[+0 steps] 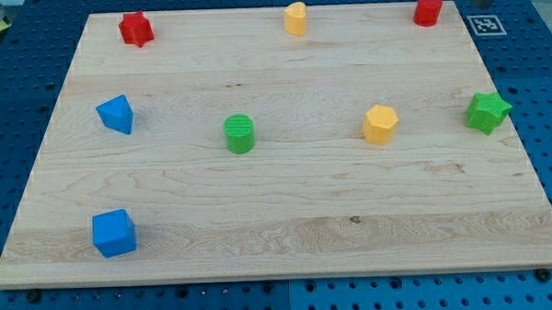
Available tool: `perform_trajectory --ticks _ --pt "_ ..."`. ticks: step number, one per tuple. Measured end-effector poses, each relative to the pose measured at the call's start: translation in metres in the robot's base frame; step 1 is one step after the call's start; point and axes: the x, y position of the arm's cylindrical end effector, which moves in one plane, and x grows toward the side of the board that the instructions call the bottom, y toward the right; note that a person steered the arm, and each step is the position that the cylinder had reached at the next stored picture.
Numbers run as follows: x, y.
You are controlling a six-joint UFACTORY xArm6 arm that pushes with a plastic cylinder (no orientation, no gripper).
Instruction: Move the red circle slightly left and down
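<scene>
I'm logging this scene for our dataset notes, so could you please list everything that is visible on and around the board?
red star: one, red, top left corner of the board
yellow block: one, yellow, heart-like, top edge near the middle
red circle: one, red, top right corner
blue block: one, blue, angular, left side at mid height
green cylinder: one, green, left of centre
yellow hexagon: one, yellow, right of centre
green star: one, green, right edge
blue cube: one, blue, bottom left
wooden board: one, pale wood, on a blue pegboard
marker tag: one, black and white, beyond the top right corner
my tip: dark rod at the view's top right, right of the red circle, apart
</scene>
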Motion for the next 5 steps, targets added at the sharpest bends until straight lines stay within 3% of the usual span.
perform_trajectory --ticks 5 --pt "0.035 0.0"
